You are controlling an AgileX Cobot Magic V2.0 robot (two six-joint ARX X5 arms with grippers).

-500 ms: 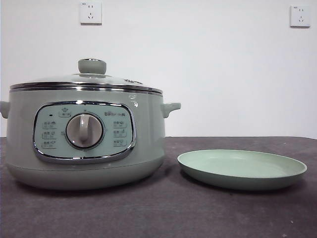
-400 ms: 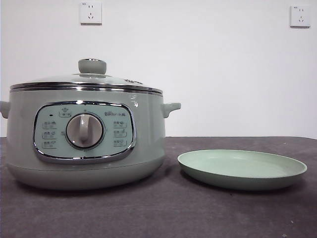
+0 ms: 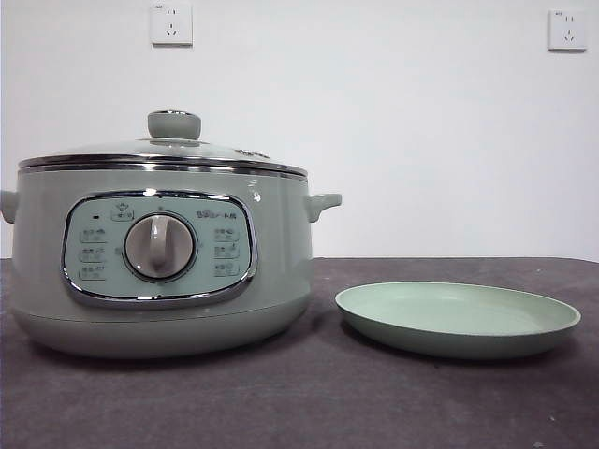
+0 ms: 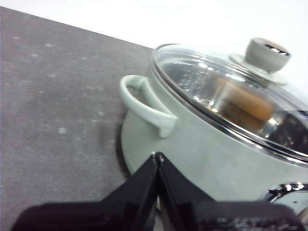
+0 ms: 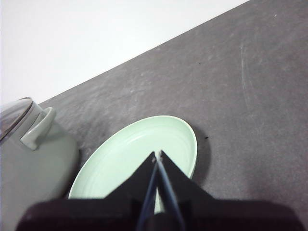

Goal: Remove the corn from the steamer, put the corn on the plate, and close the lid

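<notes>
The sage-green steamer (image 3: 159, 253) stands at the left of the table with its glass lid (image 3: 164, 152) on, green knob (image 3: 174, 123) up. Through the lid in the left wrist view, the yellow-orange corn (image 4: 248, 102) lies inside the steamer (image 4: 192, 144). The pale green plate (image 3: 457, 318) sits empty to the steamer's right. My left gripper (image 4: 157, 156) is shut with nothing in it, hanging beside the steamer's side handle (image 4: 144, 103). Short of the plate (image 5: 125, 159), my right gripper (image 5: 157, 155) is shut with nothing held. Neither arm shows in the front view.
A dark grey mat (image 3: 299, 402) covers the table. A white wall with two power sockets (image 3: 171, 23) stands behind. The steamer's handle (image 5: 38, 127) shows beside the plate in the right wrist view.
</notes>
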